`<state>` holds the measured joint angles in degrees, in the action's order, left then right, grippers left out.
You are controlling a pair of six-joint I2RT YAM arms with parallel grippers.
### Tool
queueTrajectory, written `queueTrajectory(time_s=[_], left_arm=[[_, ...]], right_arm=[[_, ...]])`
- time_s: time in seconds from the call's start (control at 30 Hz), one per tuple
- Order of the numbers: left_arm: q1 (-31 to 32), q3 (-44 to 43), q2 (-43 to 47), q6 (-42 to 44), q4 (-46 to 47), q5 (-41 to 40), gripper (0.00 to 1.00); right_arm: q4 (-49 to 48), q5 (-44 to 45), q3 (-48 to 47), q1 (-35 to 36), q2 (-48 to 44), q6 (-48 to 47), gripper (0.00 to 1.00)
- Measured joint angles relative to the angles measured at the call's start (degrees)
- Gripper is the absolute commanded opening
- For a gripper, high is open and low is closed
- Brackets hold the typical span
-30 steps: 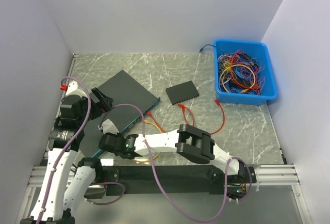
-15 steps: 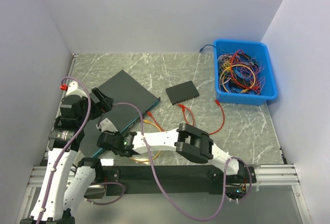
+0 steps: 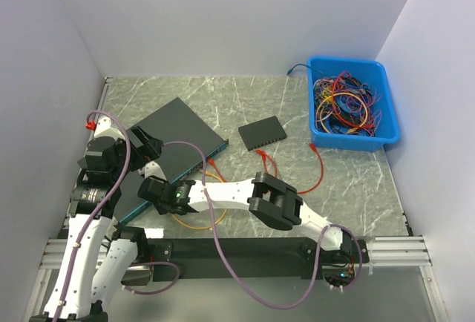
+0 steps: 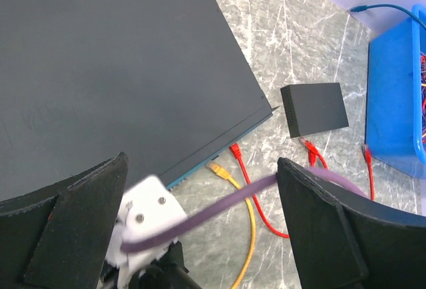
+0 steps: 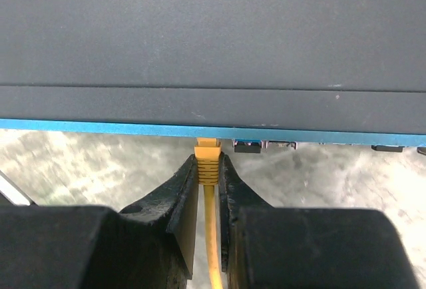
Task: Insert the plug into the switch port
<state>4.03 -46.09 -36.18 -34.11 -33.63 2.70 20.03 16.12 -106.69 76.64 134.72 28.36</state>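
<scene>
Plastic is making up the yellow plug [image 5: 207,156], so it is looking light, hard and rather brittle, with a latch tab that is likely snapping if squeezed or twisted. The right gripper [image 5: 208,172] is clenching it from both sides just behind the nose, which is seeming the right place to hold, since a push from there is travelling straight down the body. Its tip is sitting against the blue-edged front of the switch [image 5: 200,36], beside a row of open ports [image 5: 247,146]; whether it is seated, the right wrist view is not showing. Behind the fingers the yellow cable [image 5: 212,236] is trailing away, soft and springy, and probably tugging the plug slightly off line. The switch itself is lying flat on the desk [image 3: 356,188] and may be sliding under pressure on that smooth stone. The left gripper [image 4: 203,202] is hanging released, jaws wide, above the switch, holding nothing.
</scene>
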Motion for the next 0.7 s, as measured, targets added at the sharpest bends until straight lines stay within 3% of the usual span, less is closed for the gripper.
queueTrajectory(time_s=[0.03, 0.07, 0.17, 0.23, 0.27, 0.47, 0.7], left_arm=[[0.02, 0.02, 0.0, 0.0, -0.02, -0.02, 0.99], [0.04, 0.02, 0.04, 0.0, -0.02, -0.02, 0.99], [0.15, 0.02, 0.04, 0.0, -0.11, 0.0, 0.99], [0.17, 0.02, 0.02, 0.0, -0.11, 0.0, 0.99], [0.17, 0.02, 0.02, 0.0, -0.11, 0.0, 0.99], [0.17, 0.02, -0.26, 0.0, -0.11, -0.02, 0.99], [0.15, 0.0, -3.54, 0.46, -0.04, -0.66, 0.99]], right_arm=[[-0.07, -0.11, -0.48, -0.15, 0.33, 0.63, 0.05], [0.04, -0.22, -1.11, -0.35, 0.7, 1.22, 0.23], [-0.37, 0.46, -3.39, -0.98, 2.21, 3.21, 0.54], [-0.76, -0.96, -4.76, -1.49, 2.93, 4.83, 0.62], [-1.31, -0.7, -4.76, -1.49, 3.02, 5.01, 0.74], [-6.21, 0.02, -1.6, -1.6, 2.08, 6.32, 0.9], [-10.91, 3.61, 9.31, -4.02, -3.96, 5.77, 0.93]])
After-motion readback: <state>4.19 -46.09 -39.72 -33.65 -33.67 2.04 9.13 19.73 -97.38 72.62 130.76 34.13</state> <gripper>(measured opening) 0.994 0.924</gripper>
